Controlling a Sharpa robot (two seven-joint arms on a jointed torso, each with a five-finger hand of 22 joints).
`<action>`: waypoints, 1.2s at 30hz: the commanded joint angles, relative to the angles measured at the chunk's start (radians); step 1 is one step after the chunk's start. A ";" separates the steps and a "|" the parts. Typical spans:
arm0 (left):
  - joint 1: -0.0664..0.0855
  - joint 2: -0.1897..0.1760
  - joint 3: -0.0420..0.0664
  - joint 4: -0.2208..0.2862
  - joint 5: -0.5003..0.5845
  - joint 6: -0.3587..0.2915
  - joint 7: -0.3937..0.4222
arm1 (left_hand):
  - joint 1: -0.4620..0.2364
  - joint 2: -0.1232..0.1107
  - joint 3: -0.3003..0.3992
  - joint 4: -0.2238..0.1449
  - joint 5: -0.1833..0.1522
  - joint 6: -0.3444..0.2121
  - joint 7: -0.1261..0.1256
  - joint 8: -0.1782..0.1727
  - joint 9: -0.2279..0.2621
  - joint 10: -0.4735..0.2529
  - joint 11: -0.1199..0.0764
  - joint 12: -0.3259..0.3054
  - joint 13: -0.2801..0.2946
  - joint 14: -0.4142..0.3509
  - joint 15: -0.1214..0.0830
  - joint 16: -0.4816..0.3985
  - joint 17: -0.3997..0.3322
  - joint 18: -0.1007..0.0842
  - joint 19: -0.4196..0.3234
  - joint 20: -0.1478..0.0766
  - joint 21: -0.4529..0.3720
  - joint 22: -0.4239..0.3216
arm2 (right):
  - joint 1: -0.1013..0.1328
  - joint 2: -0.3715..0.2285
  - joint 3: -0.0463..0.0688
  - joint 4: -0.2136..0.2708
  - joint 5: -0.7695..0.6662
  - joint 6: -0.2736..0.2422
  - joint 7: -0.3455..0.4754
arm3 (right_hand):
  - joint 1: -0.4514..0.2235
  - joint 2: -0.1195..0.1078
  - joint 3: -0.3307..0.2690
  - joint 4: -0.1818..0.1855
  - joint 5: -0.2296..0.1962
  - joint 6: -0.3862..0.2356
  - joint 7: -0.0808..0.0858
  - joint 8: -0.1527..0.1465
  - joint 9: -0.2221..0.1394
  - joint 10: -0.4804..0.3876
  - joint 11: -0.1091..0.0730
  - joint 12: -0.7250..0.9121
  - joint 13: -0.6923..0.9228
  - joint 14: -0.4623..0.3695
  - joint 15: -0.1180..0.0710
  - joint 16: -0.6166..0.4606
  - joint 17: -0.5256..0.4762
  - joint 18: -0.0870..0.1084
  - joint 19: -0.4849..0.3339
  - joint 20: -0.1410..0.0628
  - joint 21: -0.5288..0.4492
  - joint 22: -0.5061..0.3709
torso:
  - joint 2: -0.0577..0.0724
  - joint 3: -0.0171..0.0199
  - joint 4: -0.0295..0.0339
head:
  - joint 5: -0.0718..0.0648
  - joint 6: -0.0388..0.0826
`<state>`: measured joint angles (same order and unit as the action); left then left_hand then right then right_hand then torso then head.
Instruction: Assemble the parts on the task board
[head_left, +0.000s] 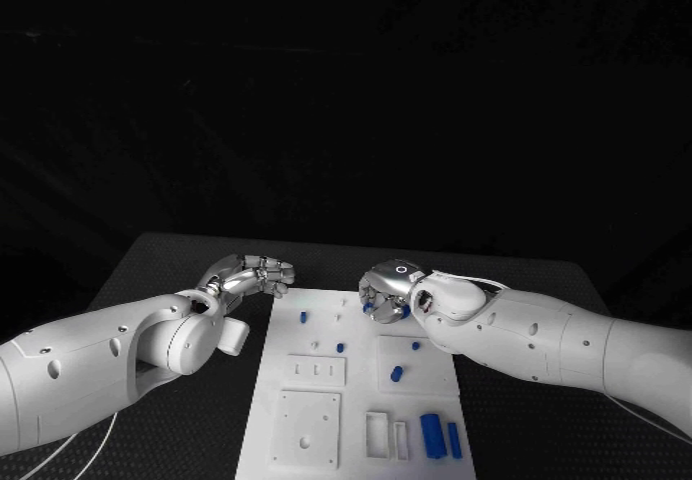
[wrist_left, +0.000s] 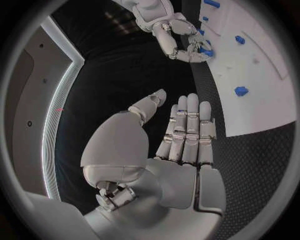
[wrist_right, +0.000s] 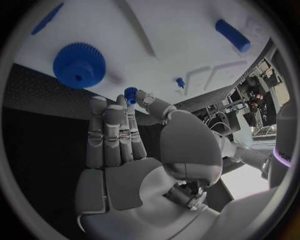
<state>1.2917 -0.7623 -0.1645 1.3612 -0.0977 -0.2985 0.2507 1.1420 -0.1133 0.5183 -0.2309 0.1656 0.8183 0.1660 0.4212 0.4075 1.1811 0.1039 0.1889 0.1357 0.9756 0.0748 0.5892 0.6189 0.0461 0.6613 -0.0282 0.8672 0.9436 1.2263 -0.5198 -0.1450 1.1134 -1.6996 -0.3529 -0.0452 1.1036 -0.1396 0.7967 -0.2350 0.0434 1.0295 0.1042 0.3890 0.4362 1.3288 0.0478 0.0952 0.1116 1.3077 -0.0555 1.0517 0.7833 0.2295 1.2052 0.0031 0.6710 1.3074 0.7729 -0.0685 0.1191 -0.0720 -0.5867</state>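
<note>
**Right hand pinches a small blue piece over the far end of the board**

The white board (head_left: 361, 390) lies lengthwise in the middle of the black table (head_left: 173, 270), both arms reaching in toward its far end.

Right hand (head_left: 387, 293): hangs over the far right part of the board, fingers curled down. The right wrist view shows a small blue piece (wrist_right: 130, 94) caught between its fingertips (wrist_right: 145, 97) and thumb, held just above the white surface. A blue gear (wrist_right: 79, 65) lies flat on the board close by; a blue cylinder (wrist_right: 232, 35) lies further off on the same surface.

Left hand (head_left: 254, 275): sits beside the board's far left corner, over the black table, off the plate. In the left wrist view its fingers (wrist_left: 190, 125) stretch out straight and close together, thumb apart, nothing in them.

Board contents, head view: small blue pegs (head_left: 304, 317) stand scattered along the far half; one larger peg (head_left: 397, 374) stands near the middle right. Two long blue blocks (head_left: 433, 433) lie side by side at the near right end, just beside two open rectangular frames. A square raised plate (head_left: 307, 428) takes up the near left.
</note>
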 joint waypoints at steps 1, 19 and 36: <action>0.001 0.002 0.001 0.001 0.003 0.013 0.009 | -0.010 0.000 0.005 -0.003 -0.005 0.000 0.005 -0.004 -0.001 -0.002 0.005 -0.006 -0.001 -0.002 -0.006 0.003 -0.001 0.019 0.003 -0.002 0.004 0.002 | 0.000 0.017 0.001 -0.002 -0.104 -0.106 -0.064 | 0.011 -0.004 0.009 0.001 0.005 0.010 -0.001 0.007 0.011 0.013 0.002 0.001 0.002 0.001 -0.007 0.007 -0.002 0.032 -0.005 -0.005 0.006 0.025 | 0.001 0.0001 -0.0004 | -0.001 0.006; 0.001 0.011 0.001 -0.005 0.002 0.016 0.009 | -0.009 0.001 0.007 -0.006 -0.005 0.001 0.005 -0.004 -0.001 -0.004 0.003 -0.008 -0.001 -0.002 -0.006 0.004 -0.002 0.019 0.003 -0.002 0.005 0.002 | -0.003 0.098 0.002 -0.056 -0.120 -0.133 -0.084 | 0.026 -0.032 0.028 0.029 0.005 0.016 -0.003 0.009 0.016 0.022 0.000 -0.005 0.006 0.001 -0.009 0.013 -0.004 0.032 -0.005 -0.009 0.035 0.025 | 0.004 0.0003 0.0027 | 0.005 0.008; 0.009 0.004 0.002 0.012 0.001 0.011 0.007 | -0.010 0.000 0.008 -0.008 -0.005 0.001 0.005 -0.005 -0.001 -0.005 0.004 -0.010 -0.001 -0.004 -0.005 0.004 -0.003 0.019 0.002 -0.002 0.004 0.002 | -0.007 0.124 0.002 -0.090 -0.134 -0.114 -0.090 | 0.029 -0.033 0.032 0.033 0.005 0.015 -0.003 0.008 0.017 0.022 0.000 -0.008 0.006 0.000 -0.010 0.013 -0.005 0.032 -0.007 -0.011 0.042 0.024 | 0.012 -0.0043 0.0110 | 0.011 0.006</action>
<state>1.2979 -0.7595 -0.1641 1.3682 -0.0980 -0.2982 0.2508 1.1421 -0.1132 0.5234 -0.2360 0.1656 0.8183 0.1660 0.4213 0.4076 1.1811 0.1039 0.1848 0.1357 0.9756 0.0748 0.5891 0.6172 0.0458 0.6613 -0.0282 0.8672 0.9440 1.2198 -0.3968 -0.1436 1.0251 -1.8119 -0.4739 -0.1283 1.1281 -0.1678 0.8279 -0.2053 0.0463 1.0388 0.1018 0.3914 0.4530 1.3453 0.0482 0.0866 0.1171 1.3117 -0.0586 1.0593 0.7793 0.2241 1.1965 0.0009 0.7085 1.3073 0.7829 -0.0718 0.1293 -0.0624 -0.5804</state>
